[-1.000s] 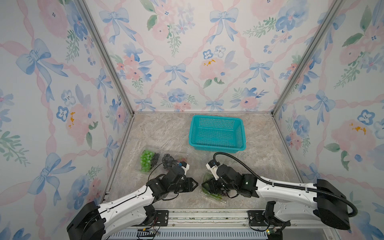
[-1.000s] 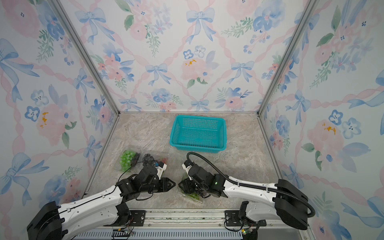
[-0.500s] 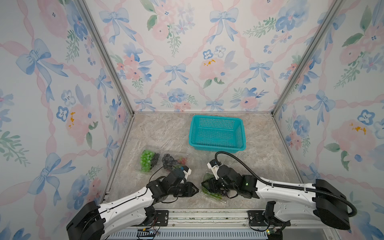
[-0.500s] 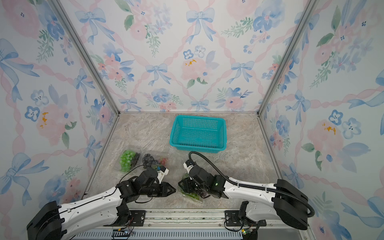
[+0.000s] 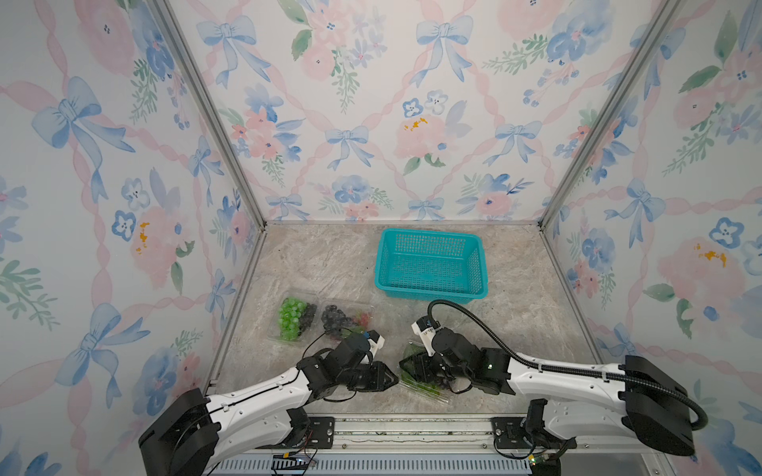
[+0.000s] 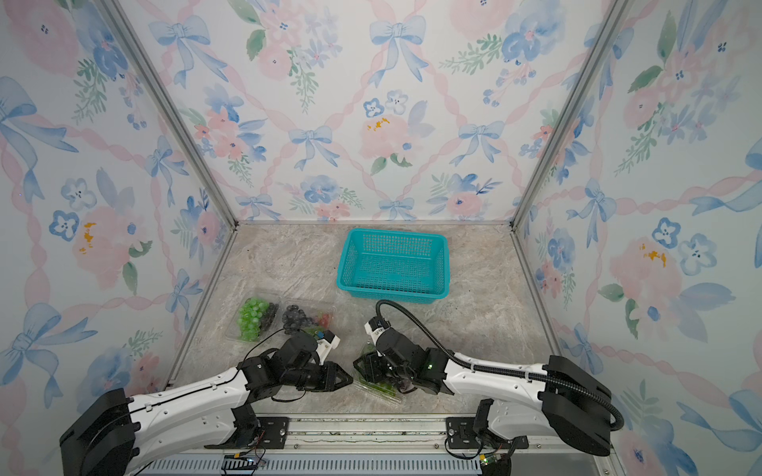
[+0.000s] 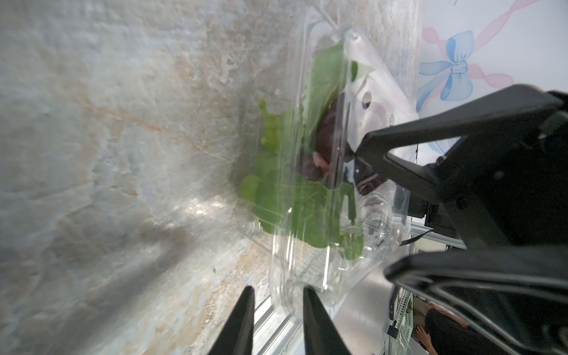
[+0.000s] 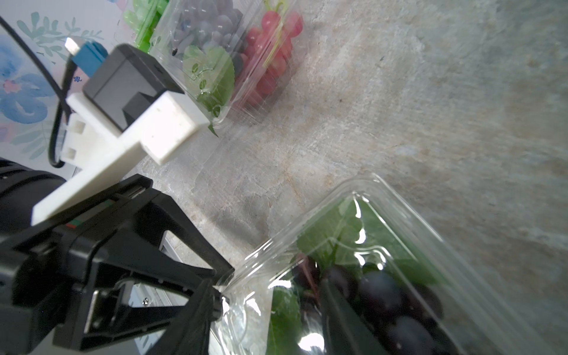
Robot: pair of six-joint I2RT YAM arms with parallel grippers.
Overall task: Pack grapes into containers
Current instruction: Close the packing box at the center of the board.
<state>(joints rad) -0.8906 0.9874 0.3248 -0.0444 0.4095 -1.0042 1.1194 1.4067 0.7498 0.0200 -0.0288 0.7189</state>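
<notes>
At the front edge of the bench (image 5: 532, 317), a clear box (image 5: 431, 391) holding dark grapes (image 8: 379, 296) and a green leaf (image 8: 335, 236) lies between the two arms. The left jaws stand narrowly apart astride its corner rim, not visibly clamped. The right jaws are half open over its lid, one tip touching it. Farther back on the left, a second box (image 5: 277, 333) holds green grapes (image 5: 290, 319). Just beside it, a third box (image 5: 367, 310) holds dark and red grapes (image 5: 344, 319). Farthest back stands a teal basket (image 5: 429, 291).
</notes>
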